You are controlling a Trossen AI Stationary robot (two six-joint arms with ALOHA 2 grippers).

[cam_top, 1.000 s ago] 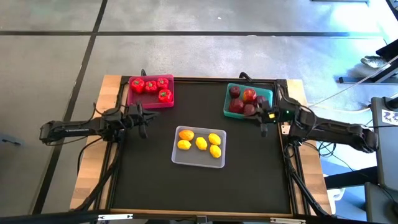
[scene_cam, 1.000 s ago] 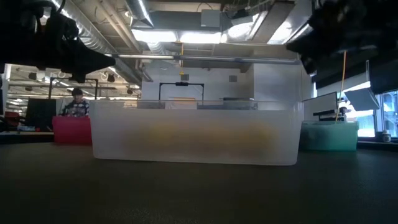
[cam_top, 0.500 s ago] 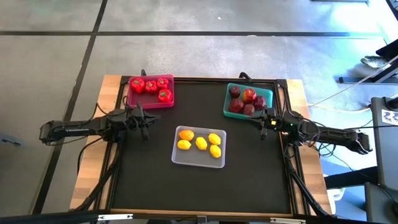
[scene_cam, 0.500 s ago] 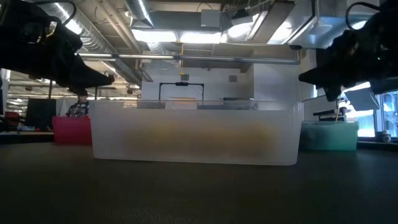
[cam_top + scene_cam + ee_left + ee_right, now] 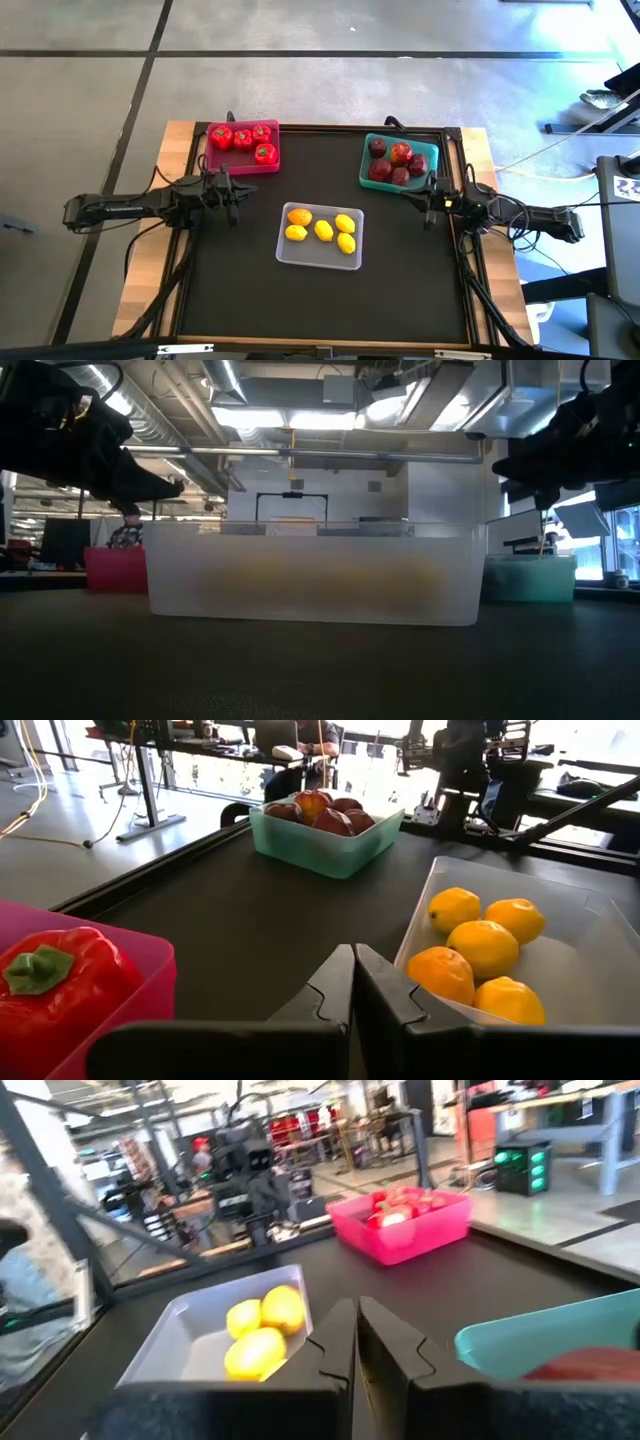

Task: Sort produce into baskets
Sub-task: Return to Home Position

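Observation:
Red bell peppers (image 5: 243, 139) lie in the pink tray (image 5: 215, 160) at the far left. Dark red apples (image 5: 395, 162) lie in the teal tray (image 5: 368, 160) at the far right. Yellow lemons (image 5: 322, 229) lie in the translucent grey-white tray (image 5: 318, 258) at the middle. My left gripper (image 5: 234, 196) is shut and empty, just near of the pink tray; it also shows in its wrist view (image 5: 353, 982). My right gripper (image 5: 428, 200) is shut and empty, just near of the teal tray; it also shows in its wrist view (image 5: 357, 1335).
The black mat (image 5: 250, 300) lies bare on the near side of the grey-white tray. A raised dark frame (image 5: 470, 290) runs round the mat. People and desks show in the room beyond the table.
My right arm has drawn back toward the table's right edge, and its gripper has gone a little toward the near edge, away from the teal tray. My left gripper has come down a little beside the pink tray. No produce has moved.

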